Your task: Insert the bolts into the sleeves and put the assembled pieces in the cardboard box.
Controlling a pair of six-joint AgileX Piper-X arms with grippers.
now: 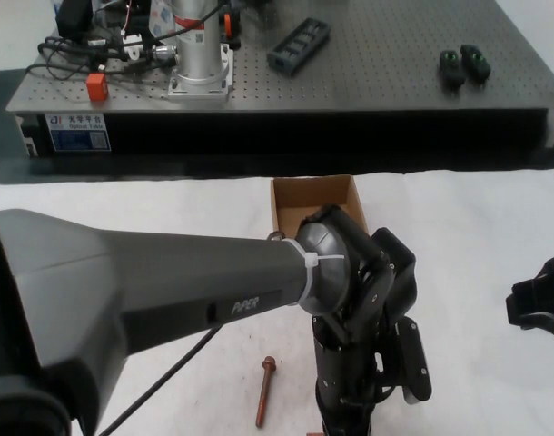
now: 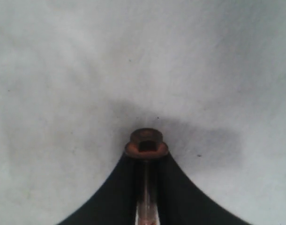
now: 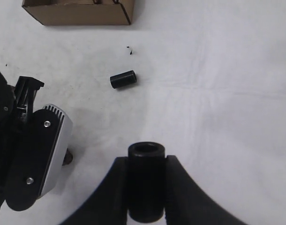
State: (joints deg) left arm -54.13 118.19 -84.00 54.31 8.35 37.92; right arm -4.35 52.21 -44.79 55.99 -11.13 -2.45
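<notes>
Left claw (image 2: 146, 158): we are seeing it clenching a rusty bolt (image 2: 146, 143), the head poking out past its tips, over the white cloth (image 2: 63, 70). Right claw (image 3: 146, 161): we are finding it gripping a black sleeve (image 3: 146, 187). A loose sleeve (image 3: 123, 78) is lying ahead of it, with the cardboard box (image 3: 77, 13) farther ahead.

Soft, diffuse light from above falls evenly on the white tabletop (image 1: 123, 195), which looks very bright around the right gripper (image 3: 146, 157). Just beyond the left gripper (image 2: 146, 157), the clamped bolt (image 2: 146, 143) throws a broad grey shadow that spreads to one side. The held sleeve (image 3: 146, 183) is matte black and its bore is dark. Ahead of it, the loose sleeve (image 3: 123, 78) casts a faint shadow. The cardboard box (image 3: 79, 11) casts a thin one along its near wall. The left arm's grey shell (image 1: 168, 282) carries a mild sheen.
</notes>
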